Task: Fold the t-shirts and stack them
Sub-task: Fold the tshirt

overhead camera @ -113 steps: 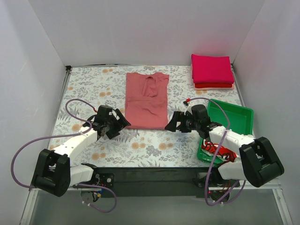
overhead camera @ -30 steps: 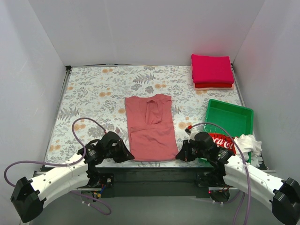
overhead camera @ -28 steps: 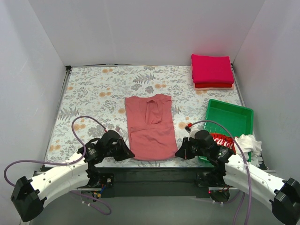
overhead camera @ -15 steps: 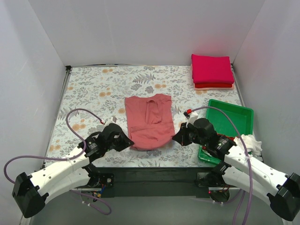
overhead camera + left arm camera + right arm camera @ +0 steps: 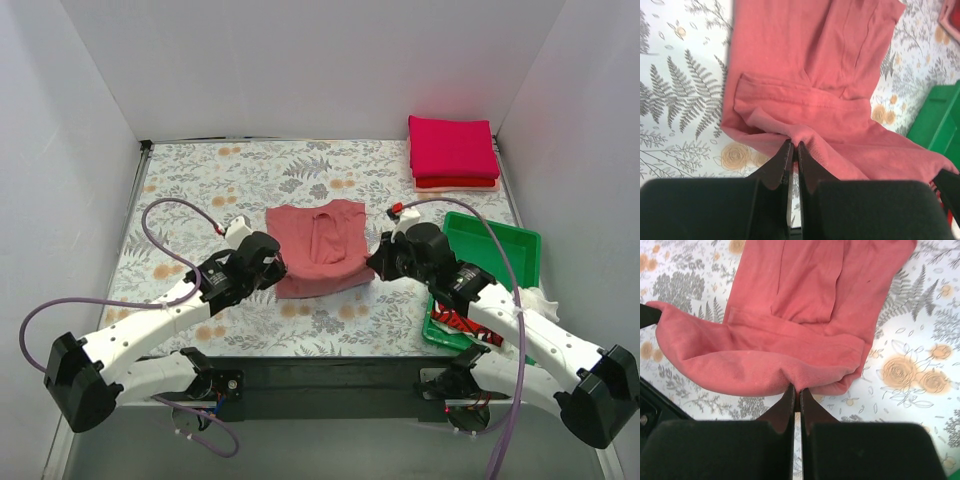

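A dusty salmon-red t-shirt (image 5: pixel 320 245) lies mid-table, its near hem lifted and carried back over the rest, so the cloth is doubling over. My left gripper (image 5: pixel 272 268) is shut on the hem's left corner (image 5: pixel 795 137). My right gripper (image 5: pixel 378 262) is shut on the hem's right corner (image 5: pixel 801 380). A stack of folded magenta and red t-shirts (image 5: pixel 453 150) sits at the far right corner. A red t-shirt with white lettering (image 5: pixel 462 320) lies crumpled in the green tray, partly behind my right arm.
The green plastic tray (image 5: pixel 500 250) stands at the right, close to my right arm. White cloth (image 5: pixel 535 300) hangs over its right rim. White walls close in the floral table covering (image 5: pixel 200 190) on three sides.
Both grippers have carried the salmon shirt's near hem from the table's front edge back toward the collar, so the shirt looks much shorter. The far stack has not moved.
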Robot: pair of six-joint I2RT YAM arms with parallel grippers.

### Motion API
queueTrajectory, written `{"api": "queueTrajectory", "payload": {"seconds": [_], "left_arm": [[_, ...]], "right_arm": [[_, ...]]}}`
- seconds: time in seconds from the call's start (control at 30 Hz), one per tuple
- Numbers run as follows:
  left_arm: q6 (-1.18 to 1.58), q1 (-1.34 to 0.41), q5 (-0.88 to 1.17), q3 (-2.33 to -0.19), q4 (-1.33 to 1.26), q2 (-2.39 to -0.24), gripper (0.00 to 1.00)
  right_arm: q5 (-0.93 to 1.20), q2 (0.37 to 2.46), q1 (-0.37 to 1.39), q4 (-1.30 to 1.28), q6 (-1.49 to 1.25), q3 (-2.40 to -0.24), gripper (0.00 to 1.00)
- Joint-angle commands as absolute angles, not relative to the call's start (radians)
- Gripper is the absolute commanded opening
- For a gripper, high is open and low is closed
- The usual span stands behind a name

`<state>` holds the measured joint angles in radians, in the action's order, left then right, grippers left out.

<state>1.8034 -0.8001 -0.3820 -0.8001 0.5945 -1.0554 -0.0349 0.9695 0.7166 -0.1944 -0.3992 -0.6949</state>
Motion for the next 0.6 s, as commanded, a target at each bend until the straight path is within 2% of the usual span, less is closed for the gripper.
{"api": "queueTrajectory", "payload": {"seconds": [0.0,0.23,0.57], "left_arm": [[1.78,-0.778,-0.532,-0.882,0.598,-1.092,0.0],[1.709,-0.611,-0.416,-0.998,0.545,-1.225,0.0],[1.631,-0.531,-0.41,-1.097,0.502,-1.318,0.0]], "right_arm": [[-0.058,1.018,0.672,-0.175,-0.345,-0.796,0.01],[0.07,1.153,0.589,-0.175,-0.299,-0.922,0.01],[0.169,1.296,0.502,-0.169,-0.268,-1.051,0.01]]}}
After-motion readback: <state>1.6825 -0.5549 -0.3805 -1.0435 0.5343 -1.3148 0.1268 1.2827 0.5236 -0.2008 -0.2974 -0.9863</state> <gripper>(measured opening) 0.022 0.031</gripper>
